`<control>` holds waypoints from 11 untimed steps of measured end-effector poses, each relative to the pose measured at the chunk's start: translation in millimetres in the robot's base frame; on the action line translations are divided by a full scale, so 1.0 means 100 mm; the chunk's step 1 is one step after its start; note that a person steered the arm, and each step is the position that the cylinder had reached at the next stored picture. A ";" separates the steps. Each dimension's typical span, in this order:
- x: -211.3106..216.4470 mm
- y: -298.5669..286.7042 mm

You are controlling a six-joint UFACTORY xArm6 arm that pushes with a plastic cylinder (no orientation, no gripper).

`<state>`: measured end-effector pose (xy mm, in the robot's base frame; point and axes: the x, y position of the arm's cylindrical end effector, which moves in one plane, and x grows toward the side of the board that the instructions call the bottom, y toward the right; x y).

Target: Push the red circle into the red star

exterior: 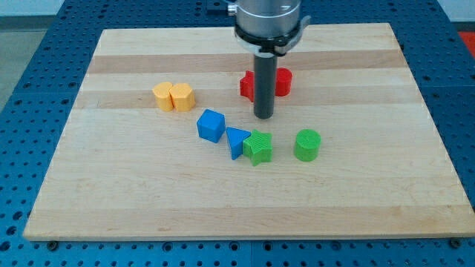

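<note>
Two red blocks sit near the board's top middle, partly hidden behind my rod. The left one (pixel 247 85) looks like the red star; the right one (pixel 283 81) looks like the red circle. They sit close together, and the rod hides whether they touch. My tip (pixel 263 116) rests on the board just below the two red blocks, roughly between them.
A yellow block pair (pixel 174 96) lies at the left. A blue cube (pixel 211 125), a blue triangle (pixel 237 141), a green star (pixel 259 147) and a green cylinder (pixel 307 144) lie in a row below my tip. The wooden board (pixel 111 193) lies on a blue pegboard.
</note>
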<state>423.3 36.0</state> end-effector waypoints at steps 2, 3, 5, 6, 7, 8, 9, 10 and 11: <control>-0.54 0.85; -0.92 0.90; -0.92 0.58; -0.88 0.45; -0.81 0.44; -0.80 0.43; -0.77 0.27; -0.73 -0.02; -0.74 -0.26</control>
